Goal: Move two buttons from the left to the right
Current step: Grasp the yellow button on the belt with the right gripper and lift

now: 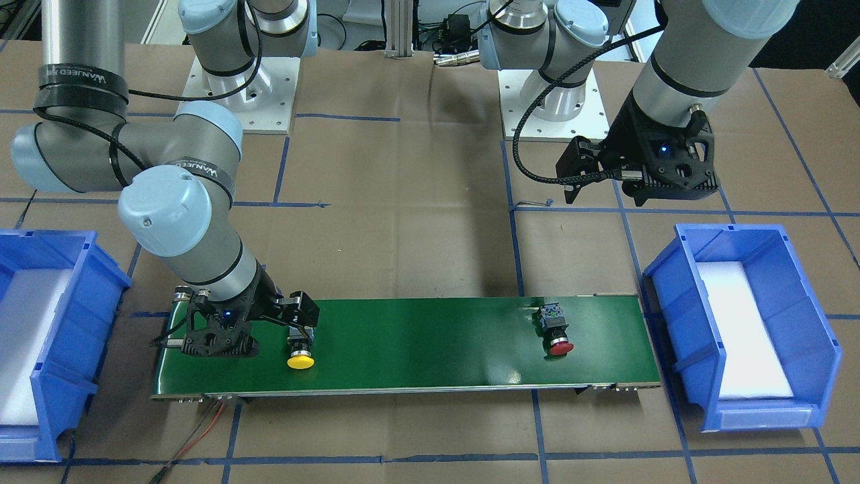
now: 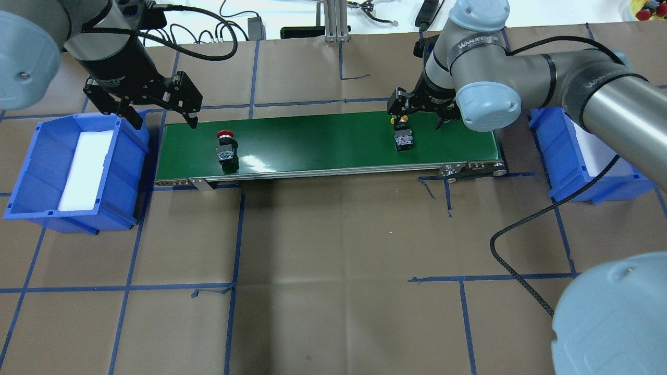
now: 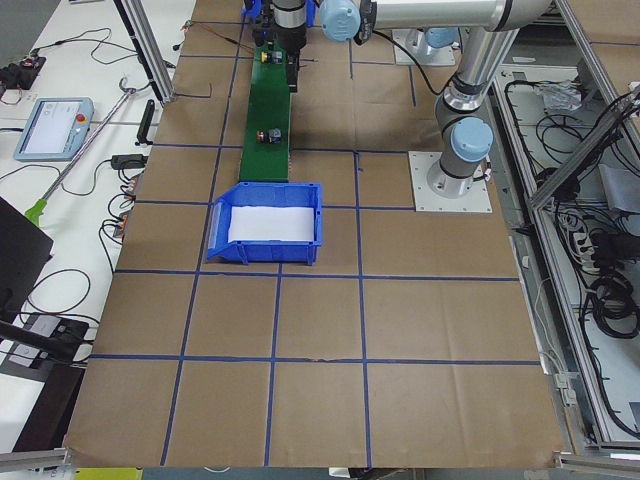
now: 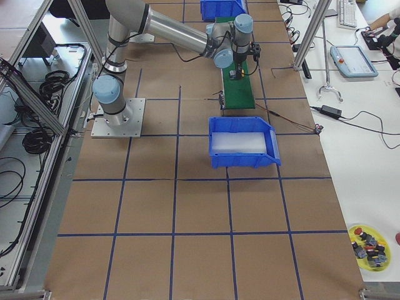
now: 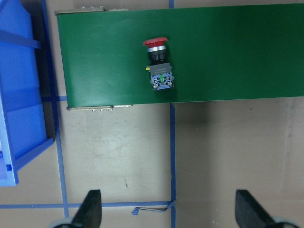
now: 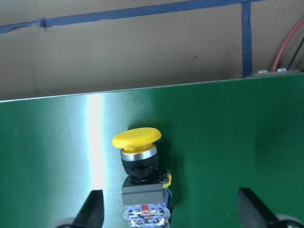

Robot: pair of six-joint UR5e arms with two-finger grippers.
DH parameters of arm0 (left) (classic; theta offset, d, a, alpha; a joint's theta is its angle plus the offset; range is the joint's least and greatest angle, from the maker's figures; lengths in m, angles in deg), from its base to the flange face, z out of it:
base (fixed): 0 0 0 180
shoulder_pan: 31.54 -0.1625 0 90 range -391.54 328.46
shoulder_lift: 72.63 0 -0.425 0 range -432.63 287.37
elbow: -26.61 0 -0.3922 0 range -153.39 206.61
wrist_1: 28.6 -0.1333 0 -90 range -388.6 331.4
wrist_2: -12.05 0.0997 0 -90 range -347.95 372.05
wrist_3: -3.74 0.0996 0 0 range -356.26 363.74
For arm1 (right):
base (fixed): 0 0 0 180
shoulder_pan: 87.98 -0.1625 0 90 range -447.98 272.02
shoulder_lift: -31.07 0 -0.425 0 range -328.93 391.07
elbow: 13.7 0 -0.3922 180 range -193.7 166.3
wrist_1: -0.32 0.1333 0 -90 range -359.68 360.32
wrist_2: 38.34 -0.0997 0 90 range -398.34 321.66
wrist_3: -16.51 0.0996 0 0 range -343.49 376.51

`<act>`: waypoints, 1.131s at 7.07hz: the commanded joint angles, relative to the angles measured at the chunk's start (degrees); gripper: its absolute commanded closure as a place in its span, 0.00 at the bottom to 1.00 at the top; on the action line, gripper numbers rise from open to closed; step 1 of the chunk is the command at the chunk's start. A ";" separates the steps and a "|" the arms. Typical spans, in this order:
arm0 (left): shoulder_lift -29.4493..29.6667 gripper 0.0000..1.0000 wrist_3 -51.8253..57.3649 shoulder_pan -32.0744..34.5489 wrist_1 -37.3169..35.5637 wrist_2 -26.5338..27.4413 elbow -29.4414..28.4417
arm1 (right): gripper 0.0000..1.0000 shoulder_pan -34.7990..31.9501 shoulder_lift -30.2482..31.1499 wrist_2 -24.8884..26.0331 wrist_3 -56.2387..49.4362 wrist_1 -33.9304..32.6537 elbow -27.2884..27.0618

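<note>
The yellow button [image 2: 403, 136] lies on its side at the right end of the green belt [image 2: 323, 140], cap pointing away from the robot. My right gripper [image 2: 419, 120] is low over it and open. In the right wrist view the button [image 6: 137, 156] lies between the spread fingertips [image 6: 92, 209], nearer the left one, not gripped. The red button [image 2: 225, 147] lies on the belt's left end. My left gripper [image 2: 159, 115] hangs open and empty above the belt's left edge. Its wrist view shows the red button [image 5: 158, 66] well below it.
A blue bin [image 2: 31, 172] with white foam stands left of the belt. Another blue bin [image 2: 573, 177] stands right of it, partly hidden by the right arm. Red wires [image 1: 201, 420] trail from the belt's right end. Brown paper with blue tape lines covers the table.
</note>
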 commanded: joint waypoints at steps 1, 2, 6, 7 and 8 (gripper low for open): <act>-0.02 0.01 0.05 -0.96 -0.14 0.06 -0.43 | 0.01 -0.17 -1.31 -0.05 0.68 -0.91 -0.06; -0.02 0.01 -0.04 -0.78 -0.14 0.06 -0.43 | 0.01 -0.17 -2.01 0.04 0.68 -0.92 -0.23; 0.07 0.01 -1.01 -0.70 -0.14 0.06 -0.34 | 0.61 -0.17 -3.16 1.53 -0.11 -0.22 0.12; 0.24 0.01 -1.10 -0.70 -0.22 0.06 -0.43 | 0.93 -0.17 -3.16 1.45 -0.20 -0.13 0.21; 0.07 0.01 -1.10 -0.70 -0.14 0.06 -0.34 | 0.96 -0.09 -2.64 2.23 -0.46 -0.12 0.90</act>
